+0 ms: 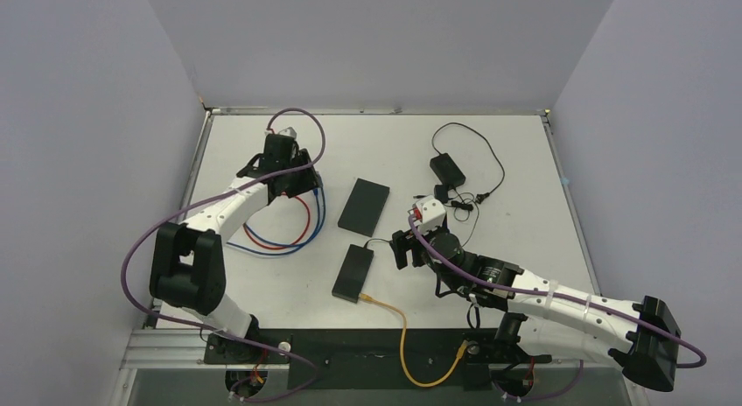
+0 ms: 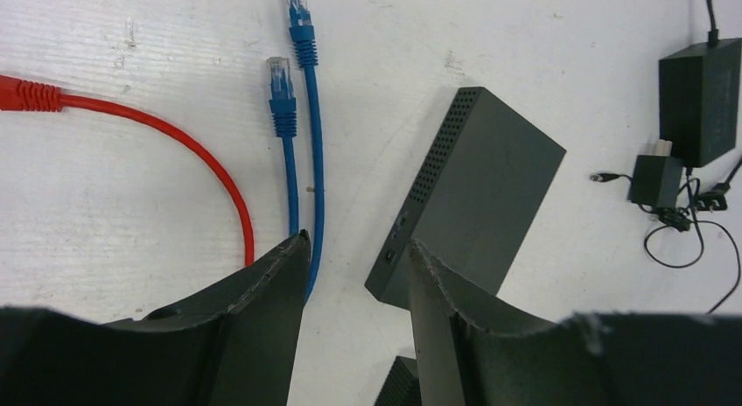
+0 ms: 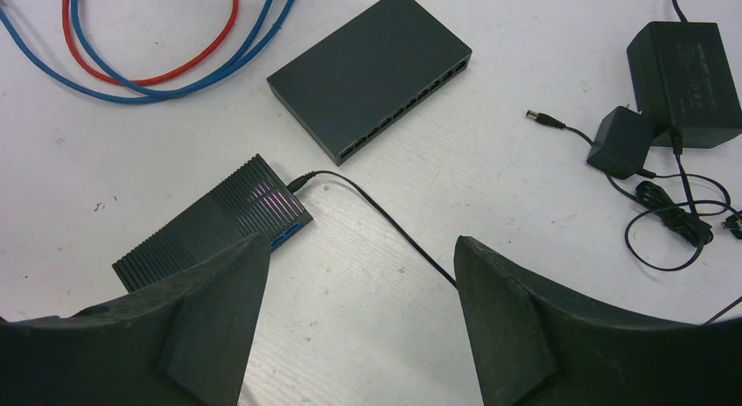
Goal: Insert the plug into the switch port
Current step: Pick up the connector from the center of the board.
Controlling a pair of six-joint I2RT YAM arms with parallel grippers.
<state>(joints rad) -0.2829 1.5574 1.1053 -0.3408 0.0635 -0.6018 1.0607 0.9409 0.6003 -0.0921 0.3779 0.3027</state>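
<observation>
The left arm's fingers (image 2: 267, 323) stand apart with nothing between them, hovering over the left side of the tabletop (image 1: 507, 143). Below them lies a red cable (image 2: 210, 165) and, just beside it, two blue cable ends whose blue plugs (image 2: 280, 76) lie loose on the surface, side by side and pointing away from the fingers. To their right a far switch (image 1: 364, 205) lies flat, well apart from those plugs; its row of ports faces the right arm. Nearer the arm bases is a near switch (image 1: 353, 272), with a thin black lead (image 3: 376, 218) entering its far end. A yellow cable (image 1: 402, 323) runs from the table's near edge up to this switch, and its yellow plug (image 1: 367, 297) sits at the switch's near end; whether it is fully seated cannot be told. The right arm's fingers (image 3: 206, 314) are spread wide and hold nothing, hanging just right of the near switch. Further right lie a large power adapter (image 3: 687, 73) and a small adapter (image 3: 623, 142) with tangled black wire.
</observation>
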